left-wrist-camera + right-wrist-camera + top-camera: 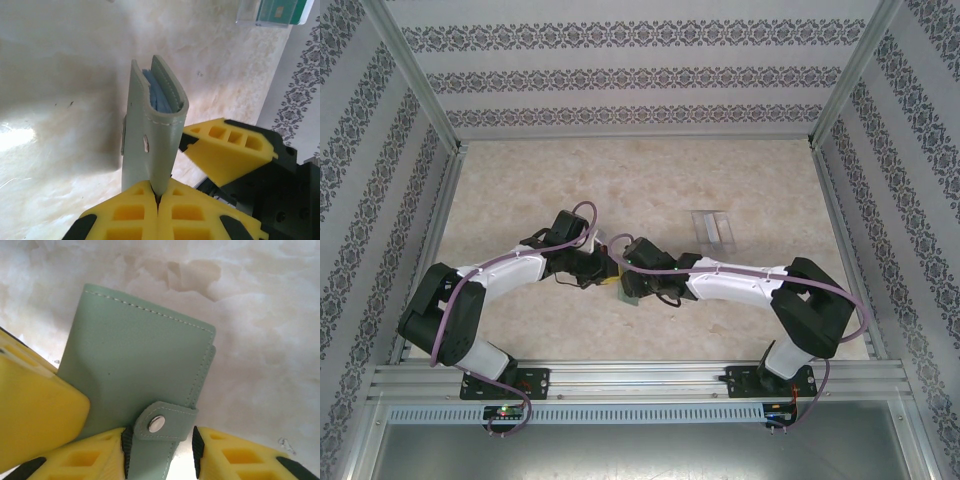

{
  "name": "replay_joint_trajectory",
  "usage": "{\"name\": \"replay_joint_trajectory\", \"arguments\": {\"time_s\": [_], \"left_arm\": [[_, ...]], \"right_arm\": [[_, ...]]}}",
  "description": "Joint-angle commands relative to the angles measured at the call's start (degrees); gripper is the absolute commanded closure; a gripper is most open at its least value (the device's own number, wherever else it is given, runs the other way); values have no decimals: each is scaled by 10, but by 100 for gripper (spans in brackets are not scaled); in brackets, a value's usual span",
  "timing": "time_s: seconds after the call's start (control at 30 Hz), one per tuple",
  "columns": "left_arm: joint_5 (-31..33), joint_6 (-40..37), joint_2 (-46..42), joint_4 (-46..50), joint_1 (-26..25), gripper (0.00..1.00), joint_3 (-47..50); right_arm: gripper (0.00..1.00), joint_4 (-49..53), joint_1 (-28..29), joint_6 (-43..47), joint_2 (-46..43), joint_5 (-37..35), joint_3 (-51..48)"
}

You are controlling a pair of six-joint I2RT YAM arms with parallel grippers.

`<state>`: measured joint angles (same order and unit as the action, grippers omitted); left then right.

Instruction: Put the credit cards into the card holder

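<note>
**Both grippers at the card holder**

Your left gripper (157, 196) is clenched on the bottom edge of the card holder (150, 145). The holder stands upright over the marbled table (60, 100), folded shut with its open end up. Thin blue-grey edges (159, 95) show tucked between its two leaves, and you cannot tell what they are.

Your right gripper (160, 447) is closing on the same holder from the side, with a finger on either side just below the fastened snap tab (159, 422).

From above, your two arms meet at mid-table with the holder between them. A clear stand (712, 228) lies well apart, farther back and to the right. The left wrist view shows a green-faced card (280, 10) in it.
</note>
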<state>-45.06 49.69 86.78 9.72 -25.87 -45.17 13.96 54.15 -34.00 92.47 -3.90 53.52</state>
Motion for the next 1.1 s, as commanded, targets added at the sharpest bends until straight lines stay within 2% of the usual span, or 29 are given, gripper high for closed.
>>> {"name": "replay_joint_trajectory", "arguments": {"time_s": [0.0, 0.23, 0.37, 0.63, 0.83, 0.87, 0.93, 1.0, 1.07], "left_arm": [[-65, 19, 1, -47, -7, 100, -10], [-47, 1, 7, -20, -7, 100, -12], [-42, -1, 1, -24, -7, 100, -5], [6, -51, 13, 36, -7, 100, -18], [27, -81, 58, 41, -7, 100, -31], [35, -90, 64, 43, -6, 95, -35], [49, -112, 77, 52, -4, 76, -45], [51, -132, 92, 68, -2, 69, -57], [42, -135, 98, 63, 2, 57, -60]], "right_arm": [[64, 2, -3, -5, 18, -32, 9], [89, 11, -6, -23, 17, -64, -5], [100, 18, -9, -30, 3, -76, -15], [100, 4, -37, -53, -35, -72, -65], [100, -34, -68, -58, -55, -6, -93], [100, -47, -68, -55, -61, 5, -99], [100, -66, -67, -52, -68, 25, -105], [100, -73, -68, -51, -82, 47, -101], [100, -74, -64, -50, -107, 63, -92]]}}
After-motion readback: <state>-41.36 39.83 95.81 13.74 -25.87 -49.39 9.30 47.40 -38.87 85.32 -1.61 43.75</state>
